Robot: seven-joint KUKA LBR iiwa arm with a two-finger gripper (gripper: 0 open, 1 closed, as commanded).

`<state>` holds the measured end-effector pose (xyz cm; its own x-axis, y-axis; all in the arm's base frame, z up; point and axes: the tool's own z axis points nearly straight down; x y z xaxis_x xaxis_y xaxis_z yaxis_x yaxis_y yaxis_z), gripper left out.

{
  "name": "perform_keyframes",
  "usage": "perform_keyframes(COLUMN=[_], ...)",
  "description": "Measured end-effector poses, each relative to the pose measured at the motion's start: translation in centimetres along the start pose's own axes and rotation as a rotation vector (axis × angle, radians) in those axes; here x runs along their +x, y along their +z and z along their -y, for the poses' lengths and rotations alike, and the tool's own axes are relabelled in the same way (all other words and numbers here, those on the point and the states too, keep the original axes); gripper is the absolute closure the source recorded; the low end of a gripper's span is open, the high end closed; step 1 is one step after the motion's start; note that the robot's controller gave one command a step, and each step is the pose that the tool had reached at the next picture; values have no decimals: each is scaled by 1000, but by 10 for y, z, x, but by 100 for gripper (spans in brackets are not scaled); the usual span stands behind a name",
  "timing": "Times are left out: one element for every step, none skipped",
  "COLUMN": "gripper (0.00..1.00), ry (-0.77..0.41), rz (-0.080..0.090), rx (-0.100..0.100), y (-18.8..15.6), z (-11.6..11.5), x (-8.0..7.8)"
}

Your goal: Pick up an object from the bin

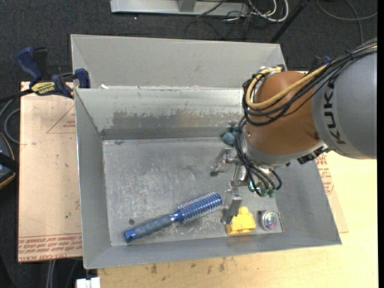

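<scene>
My gripper (222,191) hangs under the orange cover at the bin's right side, low over the floor. Its two metal fingers stand apart, open, with nothing between them. The nearer fingertip (230,213) rests against the left side of a small yellow block-like toy (244,221) by the front wall. A blue hairbrush (180,213) lies slanted along the front of the bin, its bristled head just left of that fingertip and its handle pointing to the front left corner. A small round shiny disc (269,221) lies right of the yellow toy.
The arm and its orange cover with cables hang over the bin's right rear part and hide the floor beneath. Bare metal floor stretches across the left and middle. The front wall rises close in front of the yellow toy and the disc.
</scene>
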<state>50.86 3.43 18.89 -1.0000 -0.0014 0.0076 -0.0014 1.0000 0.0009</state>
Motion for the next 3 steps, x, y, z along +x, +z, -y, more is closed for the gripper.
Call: perform_keyframes(gripper=[0, 100, 100], ry=[-48, -48, -22], rz=[24, 23, 18], rx=[-1, -1, 0], y=[117, 116, -77], z=[-2, -2, 1], x=[1, 2, -2])
